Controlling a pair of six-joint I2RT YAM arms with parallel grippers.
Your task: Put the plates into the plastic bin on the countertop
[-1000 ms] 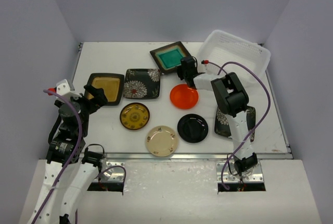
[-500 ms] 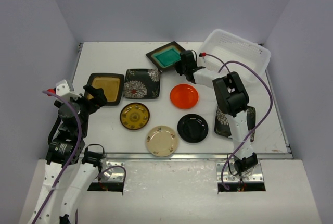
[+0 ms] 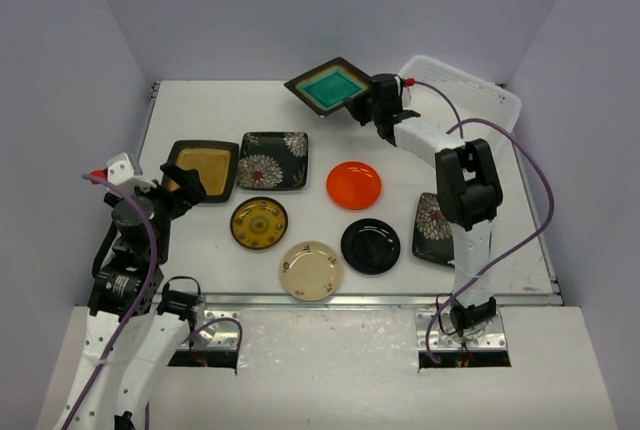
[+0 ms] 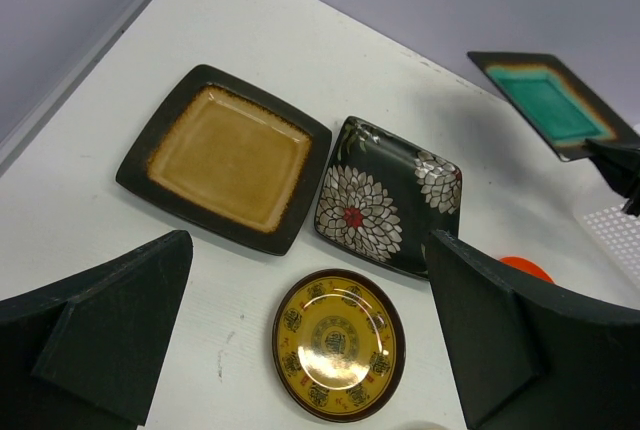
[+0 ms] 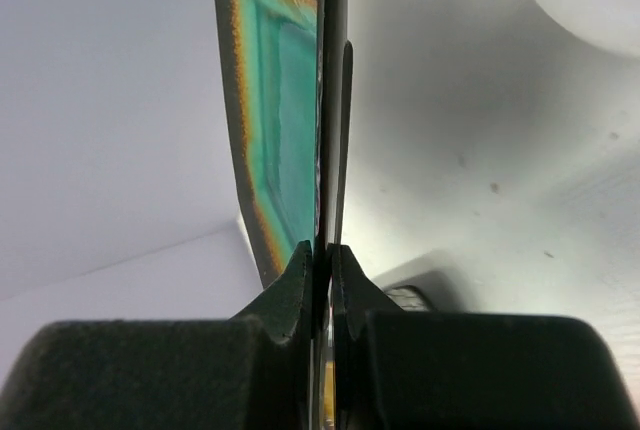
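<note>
Teal plate hung clear of the countertop at upper centre, rim pinched in my right gripper, and I judged it needed a slow, level carry rightward over the plastic bin before release.

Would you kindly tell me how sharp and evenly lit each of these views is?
Top external view: soft, even light, sharp. Left wrist view: the square mustard plate and round brown-yellow patterned plate are crisp; a faint shadow lies on the white countertop under the raised square teal plate. Right wrist view: that plate, edge-on in the right gripper, is blurred, background washed out.
</note>
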